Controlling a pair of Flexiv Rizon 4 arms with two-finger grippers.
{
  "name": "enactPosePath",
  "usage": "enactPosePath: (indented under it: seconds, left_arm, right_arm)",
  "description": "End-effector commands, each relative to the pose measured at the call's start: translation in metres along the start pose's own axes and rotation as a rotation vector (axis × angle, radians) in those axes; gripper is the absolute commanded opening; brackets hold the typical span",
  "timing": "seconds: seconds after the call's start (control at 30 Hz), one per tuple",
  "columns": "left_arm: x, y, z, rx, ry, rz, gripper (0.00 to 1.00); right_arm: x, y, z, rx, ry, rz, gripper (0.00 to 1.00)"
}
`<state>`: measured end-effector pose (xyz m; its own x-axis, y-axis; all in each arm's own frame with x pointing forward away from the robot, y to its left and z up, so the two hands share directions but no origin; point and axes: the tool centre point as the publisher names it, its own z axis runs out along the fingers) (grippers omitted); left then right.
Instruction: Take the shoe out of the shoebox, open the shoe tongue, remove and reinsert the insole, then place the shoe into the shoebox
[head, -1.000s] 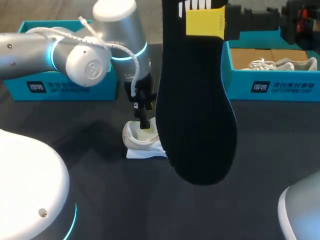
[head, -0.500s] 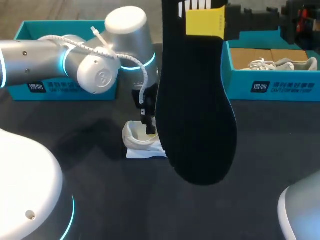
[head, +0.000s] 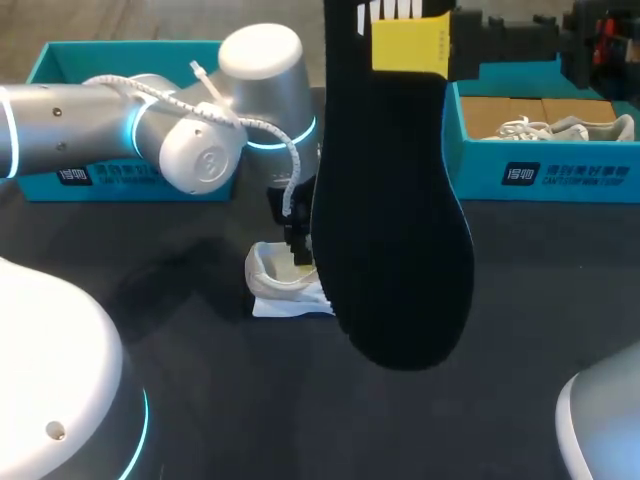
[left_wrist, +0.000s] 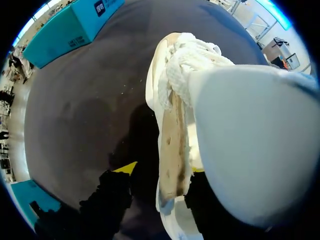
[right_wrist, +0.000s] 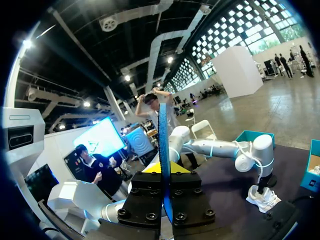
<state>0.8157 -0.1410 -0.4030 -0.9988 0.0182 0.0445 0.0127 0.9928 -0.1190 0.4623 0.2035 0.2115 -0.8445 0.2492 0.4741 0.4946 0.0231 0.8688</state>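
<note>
Now | right hand (right_wrist: 164, 172) pinching insole (head: 395, 200) | left hand (left_wrist: 161, 169) spread astride shoe (left_wrist: 172, 125)

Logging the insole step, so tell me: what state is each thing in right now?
Shoe: out of both boxes, on the table.
Insole: out of the shoe, held up in the air.
Left jaws: open, astride part of the shoe.
Right jaws: shut on the insole.
Left box: open; contents hidden.
Right box: open, second shoe inside.
</note>
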Motion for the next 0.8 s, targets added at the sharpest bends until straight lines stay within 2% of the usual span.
enactPosePath:
  seconds: [0.03, 0.13, 0.17, 0.27, 0.3, 0.33, 0.57, 0.8]
  left_arm:
    - [-0.001, -0.002, 0.004, -0.005, 0.004, 0.000, 0.42]
    - [-0.001, -0.002, 0.006, -0.007, 0.007, -0.001, 0.38]
    - [-0.001, -0.002, 0.008, -0.010, 0.009, -0.002, 0.29]
    - [0.000, -0.002, 0.009, -0.015, 0.012, -0.002, 0.13]
    - [0.000, -0.002, 0.009, -0.015, 0.012, -0.002, 0.03]
    - [0.001, -0.002, 0.009, -0.018, 0.014, -0.001, 0.00]
    - [0.005, -0.001, 0.004, -0.011, 0.029, 0.011, 0.00]
    - [0.011, -0.002, -0.016, 0.010, 0.059, 0.075, 0.00]
  right_arm:
    - [0.001, -0.008, 0.004, -0.013, 0.004, 0.002, 0.00]
    - [0.001, -0.008, 0.004, -0.013, 0.004, 0.002, 0.00]
    - [0.001, -0.008, 0.004, -0.013, 0.004, 0.002, 0.00]
    - [0.001, -0.008, 0.004, -0.013, 0.004, 0.002, 0.00]
    - [0.001, -0.008, 0.004, -0.013, 0.004, 0.002, 0.00]
    - [0.001, -0.008, 0.004, -0.013, 0.004, 0.002, 0.00]
    - [0.001, -0.008, 0.004, -0.013, 0.004, 0.002, 0.00]
    - [0.001, -0.008, 0.004, -0.013, 0.004, 0.002, 0.00]
